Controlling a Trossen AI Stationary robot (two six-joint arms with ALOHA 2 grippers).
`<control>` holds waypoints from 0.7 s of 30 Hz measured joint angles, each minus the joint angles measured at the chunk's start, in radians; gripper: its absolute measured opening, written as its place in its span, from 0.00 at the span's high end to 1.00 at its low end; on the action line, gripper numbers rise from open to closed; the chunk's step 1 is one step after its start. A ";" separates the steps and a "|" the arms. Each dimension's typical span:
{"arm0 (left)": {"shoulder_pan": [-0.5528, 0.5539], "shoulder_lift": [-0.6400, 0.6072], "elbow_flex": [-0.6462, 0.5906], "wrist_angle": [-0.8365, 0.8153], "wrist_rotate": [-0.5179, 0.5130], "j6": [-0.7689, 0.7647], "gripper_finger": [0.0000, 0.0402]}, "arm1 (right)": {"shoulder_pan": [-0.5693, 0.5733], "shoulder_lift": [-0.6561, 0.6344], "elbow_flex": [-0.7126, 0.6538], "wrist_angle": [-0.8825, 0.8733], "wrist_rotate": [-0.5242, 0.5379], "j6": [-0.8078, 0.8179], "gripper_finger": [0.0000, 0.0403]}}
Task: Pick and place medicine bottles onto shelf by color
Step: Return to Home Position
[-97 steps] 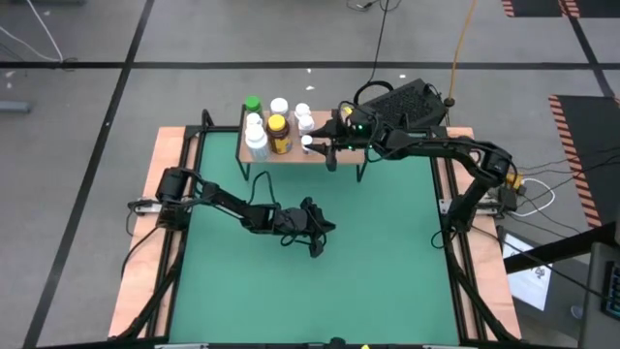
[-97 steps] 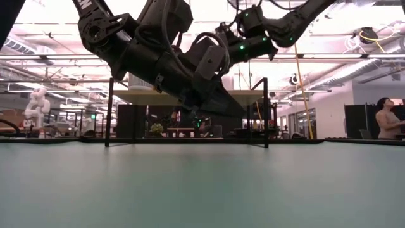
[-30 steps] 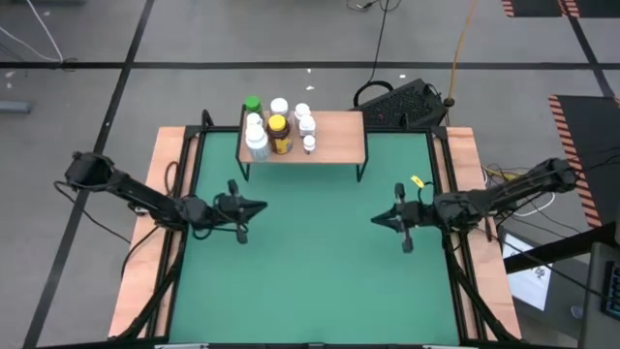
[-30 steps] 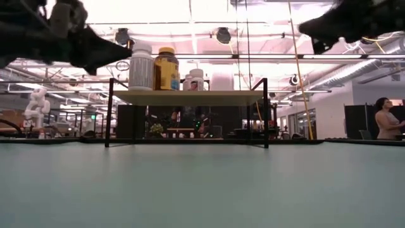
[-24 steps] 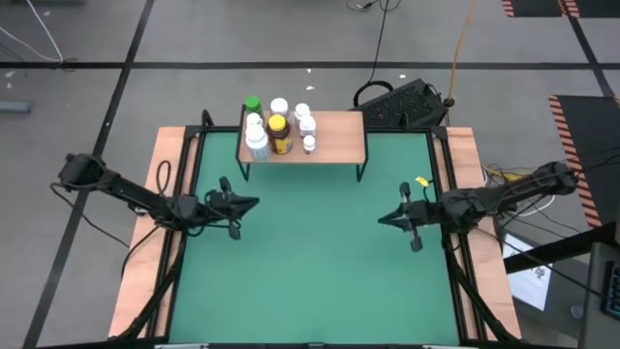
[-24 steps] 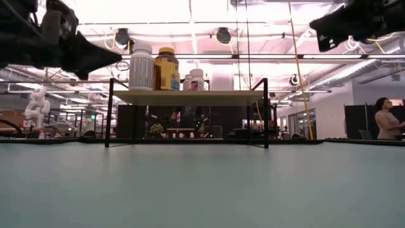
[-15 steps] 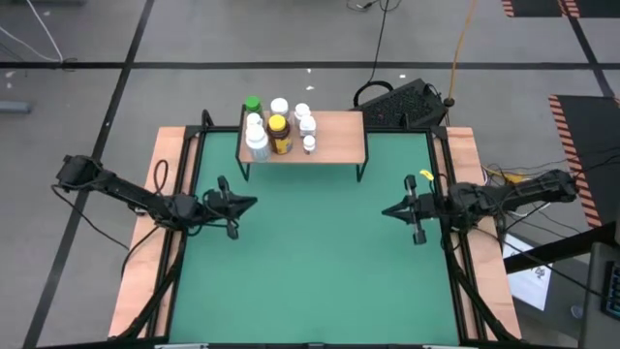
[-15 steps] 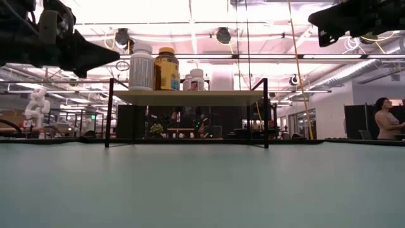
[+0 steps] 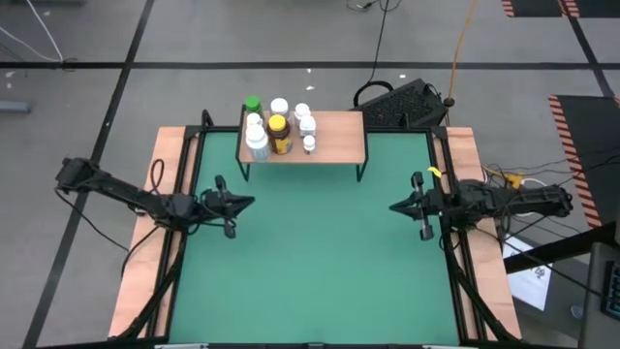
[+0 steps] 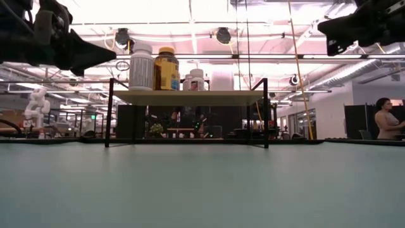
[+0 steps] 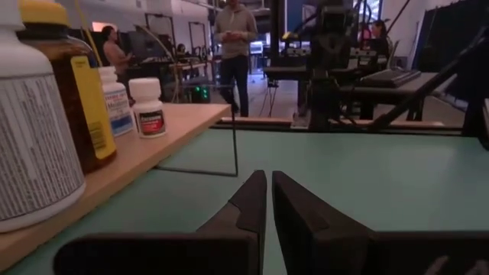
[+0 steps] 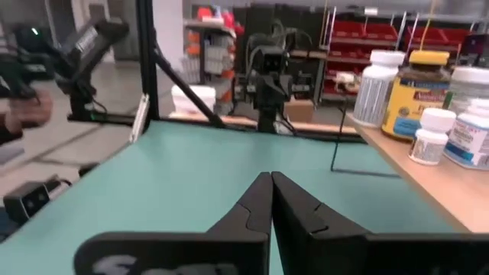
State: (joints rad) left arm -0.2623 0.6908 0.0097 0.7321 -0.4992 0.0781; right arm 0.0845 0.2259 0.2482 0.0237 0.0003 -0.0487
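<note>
Fingers pressed together, empty, on left gripper (image 9: 248, 202) and right gripper (image 9: 394, 206), both at table sides; medicine bottles (image 9: 276, 124) all on shelf (image 9: 334, 138); task looks finished

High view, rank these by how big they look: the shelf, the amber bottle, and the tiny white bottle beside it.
1. shelf, by far the largest
2. amber bottle
3. tiny white bottle, clearly the smallest

One shelf (image 9: 339, 136), about seven medicine bottles (image 9: 258, 145), one amber bottle (image 9: 279, 131), one green-capped bottle (image 9: 252, 103), left claw (image 9: 248, 202), right claw (image 9: 394, 207)
</note>
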 joint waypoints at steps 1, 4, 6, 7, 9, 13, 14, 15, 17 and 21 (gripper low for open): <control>0.000 -0.020 0.000 -0.014 0.000 0.001 0.94 | -0.003 -0.020 -0.008 0.003 -0.003 0.003 1.00; 0.000 -0.086 0.000 -0.090 0.000 -0.003 0.94 | -0.006 -0.070 -0.041 0.001 -0.005 0.025 1.00; 0.000 -0.132 0.000 -0.146 -0.001 -0.019 0.94 | -0.006 -0.093 -0.062 0.001 -0.005 0.039 1.00; 0.000 -0.155 0.000 -0.173 -0.002 -0.029 0.94 | -0.006 -0.101 -0.072 0.003 -0.005 0.046 1.00; 0.000 -0.199 0.000 -0.225 -0.002 -0.046 0.94 | -0.006 -0.111 -0.097 0.018 -0.005 0.068 1.00; 0.000 -0.281 0.000 -0.316 -0.002 -0.052 0.94 | -0.005 -0.115 -0.135 0.031 -0.005 0.089 1.00; 0.000 -0.301 0.000 -0.338 -0.002 -0.054 0.94 | -0.005 -0.115 -0.138 0.032 -0.005 0.090 1.00; 0.000 -0.322 0.000 -0.365 -0.002 -0.059 0.94 | -0.005 -0.115 -0.142 0.032 -0.005 0.090 1.00; -0.001 -0.362 0.000 -0.430 -0.002 -0.072 0.94 | -0.005 -0.115 -0.143 0.033 -0.005 0.090 1.00; -0.001 -0.452 0.000 -0.552 -0.002 -0.075 0.94 | -0.005 -0.116 -0.143 0.068 -0.005 0.085 1.00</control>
State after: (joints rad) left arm -0.2630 0.2385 0.0098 0.1806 -0.5014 0.0036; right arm 0.0792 0.1102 0.1055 0.0920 -0.0051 0.0362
